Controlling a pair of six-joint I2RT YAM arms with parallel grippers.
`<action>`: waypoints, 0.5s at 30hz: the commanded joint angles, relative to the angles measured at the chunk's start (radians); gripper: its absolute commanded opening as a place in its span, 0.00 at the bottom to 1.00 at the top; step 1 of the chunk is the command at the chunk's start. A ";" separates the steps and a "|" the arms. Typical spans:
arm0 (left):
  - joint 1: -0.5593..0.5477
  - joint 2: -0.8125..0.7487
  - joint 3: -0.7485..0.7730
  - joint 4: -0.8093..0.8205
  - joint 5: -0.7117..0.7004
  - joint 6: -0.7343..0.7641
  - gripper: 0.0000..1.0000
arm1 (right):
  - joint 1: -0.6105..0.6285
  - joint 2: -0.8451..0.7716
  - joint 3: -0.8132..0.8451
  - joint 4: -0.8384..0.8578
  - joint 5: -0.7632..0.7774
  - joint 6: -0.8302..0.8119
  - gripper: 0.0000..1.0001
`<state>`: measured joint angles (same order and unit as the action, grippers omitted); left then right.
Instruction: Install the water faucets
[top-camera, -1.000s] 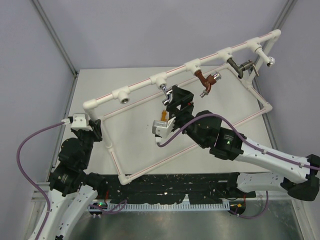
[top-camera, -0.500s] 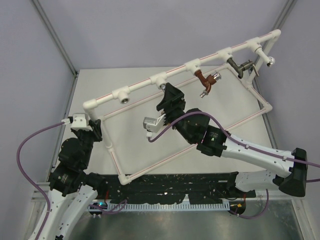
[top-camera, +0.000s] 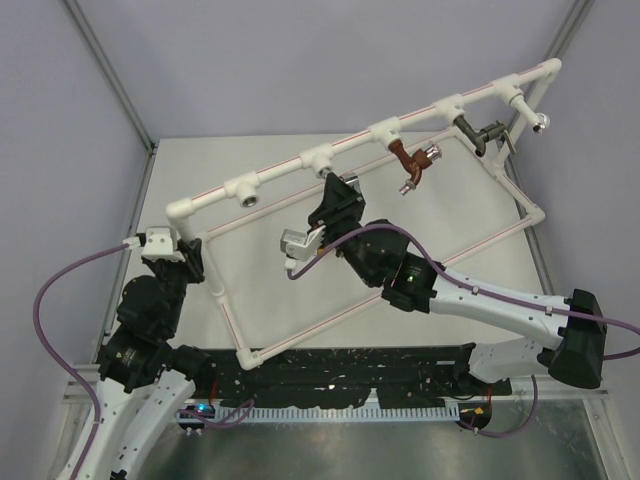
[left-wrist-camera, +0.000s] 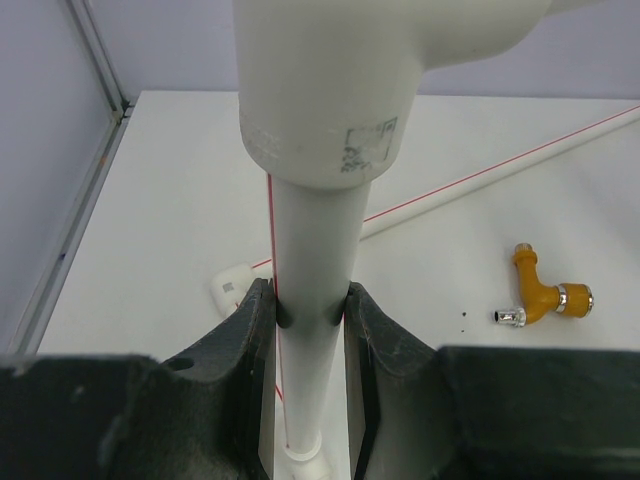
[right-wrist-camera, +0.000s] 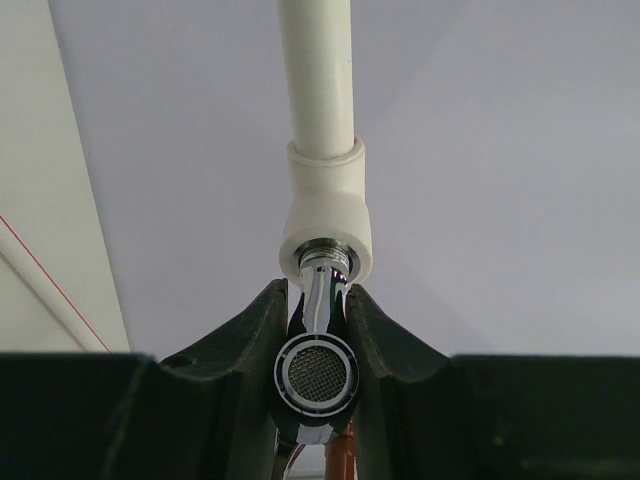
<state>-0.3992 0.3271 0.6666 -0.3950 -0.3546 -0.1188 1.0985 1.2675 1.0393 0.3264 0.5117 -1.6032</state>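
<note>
Pale grey walls enclose a plain white tabletop carrying the white pipe frame, one upright post of which is clamped tight between the left fingers. The right fingers are closed around the chrome faucet, its threaded end meeting the tee socket just beyond their tips. Threading appears under way; the next move likely calls for turning the tap squarely while the frame is steadied. The red-brown faucet and dark grey faucet hang installed farther along the rail, right of the right fingers. The orange-yellow faucet lies loose on the tabletop, right of the left fingers.
</note>
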 joint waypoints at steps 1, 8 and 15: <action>-0.013 0.015 -0.004 -0.076 0.083 -0.016 0.00 | -0.003 0.006 0.048 -0.012 -0.015 0.253 0.05; -0.013 0.013 -0.004 -0.074 0.085 -0.016 0.00 | -0.006 -0.020 0.154 -0.056 -0.113 0.979 0.05; -0.013 0.015 -0.002 -0.074 0.086 -0.016 0.00 | -0.061 -0.063 0.072 0.108 -0.119 1.746 0.05</action>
<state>-0.3992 0.3271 0.6666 -0.3946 -0.3626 -0.1192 1.0576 1.2469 1.1297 0.2691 0.4805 -0.5285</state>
